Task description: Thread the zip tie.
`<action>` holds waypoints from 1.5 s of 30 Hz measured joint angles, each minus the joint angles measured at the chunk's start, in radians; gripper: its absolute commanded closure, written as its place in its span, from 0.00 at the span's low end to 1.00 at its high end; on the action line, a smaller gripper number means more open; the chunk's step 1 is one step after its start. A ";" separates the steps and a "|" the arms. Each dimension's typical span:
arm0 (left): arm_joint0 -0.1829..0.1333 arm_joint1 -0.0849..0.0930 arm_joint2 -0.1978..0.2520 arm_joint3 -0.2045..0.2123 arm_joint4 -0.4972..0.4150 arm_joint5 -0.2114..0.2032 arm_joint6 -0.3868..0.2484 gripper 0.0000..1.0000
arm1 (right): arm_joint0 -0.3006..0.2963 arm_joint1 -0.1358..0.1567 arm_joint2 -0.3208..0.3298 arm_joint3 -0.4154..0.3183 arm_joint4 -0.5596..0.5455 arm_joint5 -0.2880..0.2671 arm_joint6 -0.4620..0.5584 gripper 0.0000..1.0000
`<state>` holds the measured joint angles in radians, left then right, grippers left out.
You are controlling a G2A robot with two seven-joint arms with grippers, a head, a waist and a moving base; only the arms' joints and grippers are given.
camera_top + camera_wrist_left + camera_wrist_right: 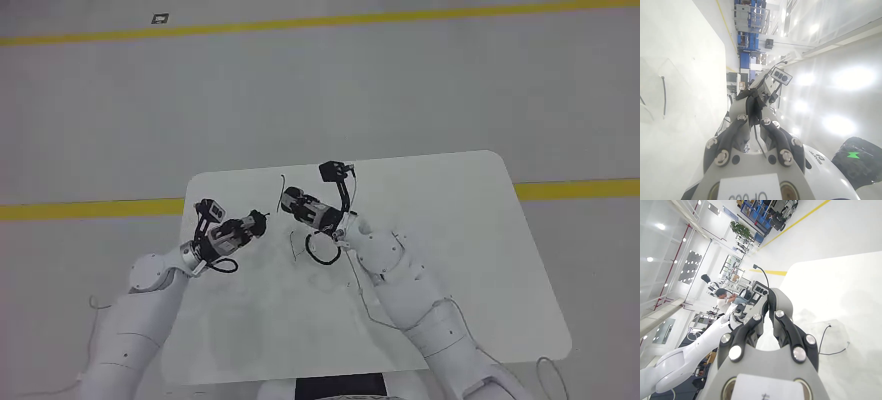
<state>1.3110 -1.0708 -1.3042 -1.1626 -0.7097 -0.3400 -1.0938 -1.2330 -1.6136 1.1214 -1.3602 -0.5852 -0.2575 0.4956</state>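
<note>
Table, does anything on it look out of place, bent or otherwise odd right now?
Nothing looks spilled or broken. Two loose zip ties lie close together on the table.

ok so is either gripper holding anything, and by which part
The left gripper pinches a black zip tie along its strap, one end trailing toward the wrist. The right gripper is shut on the strap of another black zip tie.
</note>
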 measured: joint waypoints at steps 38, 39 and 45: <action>0.008 -0.014 0.010 -0.002 0.003 0.000 0.060 1.00 | -0.043 0.008 -0.090 -0.048 -0.088 0.075 -0.186 1.00; 0.008 -0.014 0.010 -0.002 0.003 0.000 0.060 1.00 | -0.043 0.009 -0.094 -0.048 -0.090 0.077 -0.188 1.00; 0.008 -0.014 0.010 -0.002 0.003 0.000 0.060 1.00 | -0.037 0.010 -0.110 -0.041 -0.093 0.088 -0.196 1.00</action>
<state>1.3193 -1.0845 -1.2938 -1.1645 -0.7067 -0.3400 -1.0340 -1.2702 -1.6033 1.0116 -1.4015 -0.6779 -0.1696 0.3001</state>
